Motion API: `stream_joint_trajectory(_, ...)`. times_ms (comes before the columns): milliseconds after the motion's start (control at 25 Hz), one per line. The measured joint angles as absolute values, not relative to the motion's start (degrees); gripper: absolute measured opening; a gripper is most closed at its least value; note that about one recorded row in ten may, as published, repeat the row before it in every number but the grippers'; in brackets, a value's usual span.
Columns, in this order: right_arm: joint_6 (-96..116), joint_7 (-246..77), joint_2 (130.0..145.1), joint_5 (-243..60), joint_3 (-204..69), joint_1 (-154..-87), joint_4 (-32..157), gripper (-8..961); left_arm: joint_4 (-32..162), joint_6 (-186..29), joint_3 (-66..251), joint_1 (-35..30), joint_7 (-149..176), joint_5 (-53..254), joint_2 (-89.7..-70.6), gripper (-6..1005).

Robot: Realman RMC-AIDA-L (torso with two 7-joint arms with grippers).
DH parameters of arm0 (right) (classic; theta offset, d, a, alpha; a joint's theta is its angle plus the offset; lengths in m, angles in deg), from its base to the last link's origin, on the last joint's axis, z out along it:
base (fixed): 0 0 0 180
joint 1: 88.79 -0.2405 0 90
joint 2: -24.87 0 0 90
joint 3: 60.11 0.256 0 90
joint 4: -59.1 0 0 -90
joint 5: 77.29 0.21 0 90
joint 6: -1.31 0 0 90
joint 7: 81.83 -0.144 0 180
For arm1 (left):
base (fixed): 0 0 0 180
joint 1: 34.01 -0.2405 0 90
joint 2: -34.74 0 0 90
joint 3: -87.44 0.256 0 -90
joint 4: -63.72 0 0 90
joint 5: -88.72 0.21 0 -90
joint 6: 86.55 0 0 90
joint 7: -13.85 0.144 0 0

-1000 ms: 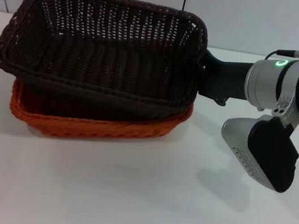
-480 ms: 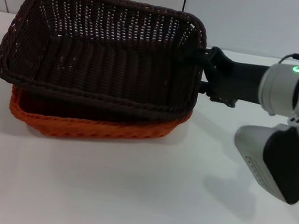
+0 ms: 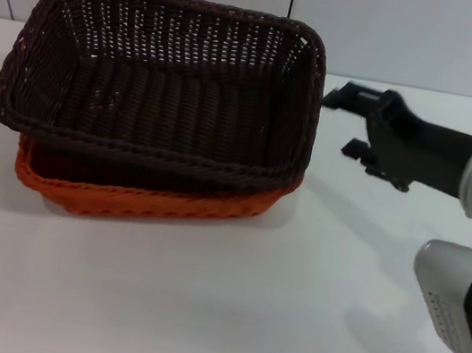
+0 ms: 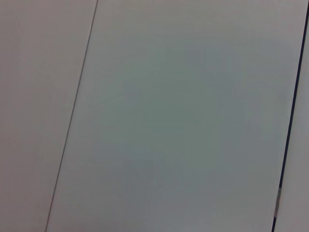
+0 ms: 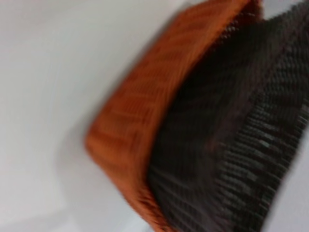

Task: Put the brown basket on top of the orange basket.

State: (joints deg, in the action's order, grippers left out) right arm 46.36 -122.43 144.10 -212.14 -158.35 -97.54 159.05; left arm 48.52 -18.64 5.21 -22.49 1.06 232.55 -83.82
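The brown basket [image 3: 161, 82] sits nested in the orange basket [image 3: 151, 198] at the left of the white table, tilted slightly with its far side higher. Only the orange basket's front wall and right corner show beneath it in the head view. My right gripper [image 3: 339, 121] is open and empty, just right of the brown basket's right rim and clear of it. The right wrist view shows the orange basket [image 5: 140, 121] with the brown basket [image 5: 231, 145] inside it, blurred. My left gripper is out of view.
The white table [image 3: 214, 309] spreads in front of and to the right of the baskets. A pale panelled wall [image 3: 405, 33] stands behind. The left wrist view shows only wall panels [image 4: 183, 116].
My right gripper has let go of the brown basket's right rim and drawn back to the right. The brown basket has settled a little lower on the orange one.
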Motion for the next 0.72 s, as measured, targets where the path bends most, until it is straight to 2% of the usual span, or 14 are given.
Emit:
stream_joint_trajectory(120,37.2,-122.4,144.31,-205.2,-159.1,-93.3,160.1,709,48.7,-18.8,5.2,-22.5,1.1,232.6,-83.81,784)
stream_joint_trajectory(160,28.2,-122.4,144.36,-197.4,-159.8,-91.3,160.0,709,48.6,-18.8,5.2,-22.7,1.1,232.7,-83.77,784)
stream_joint_trajectory(440,3.5,-123.3,144.16,-177.2,-161.7,-89.0,154.1,708,48.8,-18.6,4.9,-22.6,1.4,232.7,-83.64,784)
stream_joint_trajectory(560,-13.0,-132.9,144.04,-175.7,-163.3,-88.1,152.2,709,48.8,-18.7,4.8,-22.6,1.5,232.7,-83.6,784)
stream_joint_trajectory(720,-21.6,-151.5,143.93,-183.8,-163.2,-86.4,149.1,709,48.9,-18.7,4.1,-22.4,1.6,232.7,-83.53,784)
